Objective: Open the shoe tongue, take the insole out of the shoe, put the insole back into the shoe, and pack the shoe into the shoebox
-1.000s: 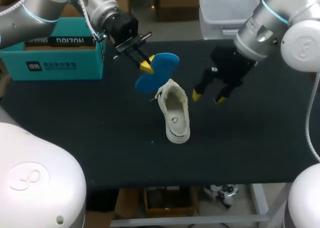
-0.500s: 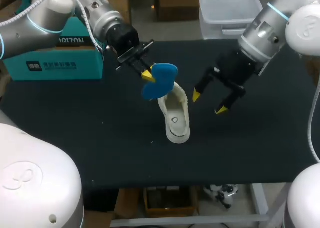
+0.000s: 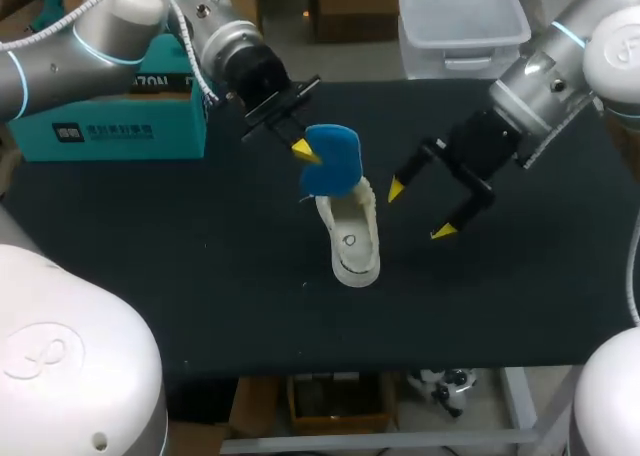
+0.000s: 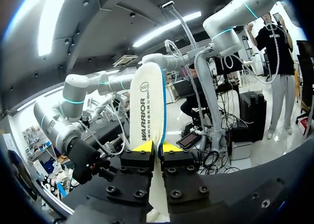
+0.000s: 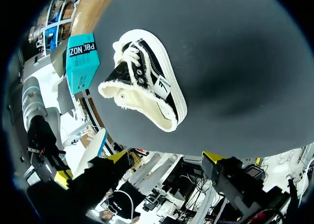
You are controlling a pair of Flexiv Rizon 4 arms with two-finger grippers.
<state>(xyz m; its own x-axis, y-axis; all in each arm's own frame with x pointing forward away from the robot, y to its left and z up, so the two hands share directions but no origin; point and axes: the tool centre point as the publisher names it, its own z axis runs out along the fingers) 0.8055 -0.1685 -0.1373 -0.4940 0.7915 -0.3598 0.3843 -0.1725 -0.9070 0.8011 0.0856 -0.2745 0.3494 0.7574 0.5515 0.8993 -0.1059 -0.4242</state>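
Note:
A cream-lined shoe (image 3: 348,234) lies on the dark table (image 3: 200,276), opening upward; the right wrist view shows its black canvas side and white sole (image 5: 147,86). My left gripper (image 3: 305,148) is shut on the blue insole (image 3: 331,162), which is held high above the shoe's far end. Seen from the left wrist, the insole (image 4: 145,106) stands up between the yellow tips, white face showing, with my left gripper (image 4: 156,146) clamped on its lower part. My right gripper (image 3: 420,210) hangs open to the right of the shoe, nothing between its fingers; the shoe lies ahead of my right gripper (image 5: 164,158).
The teal shoebox (image 3: 110,126) stands at the table's back left, behind my left arm; it also shows beyond the shoe as the shoebox (image 5: 82,59). Bare table surface lies in front of and to the left of the shoe.
My left gripper has carried the insole a little to the right, high above the shoe, turning it. My right gripper has turned, staying to the right of the shoe.

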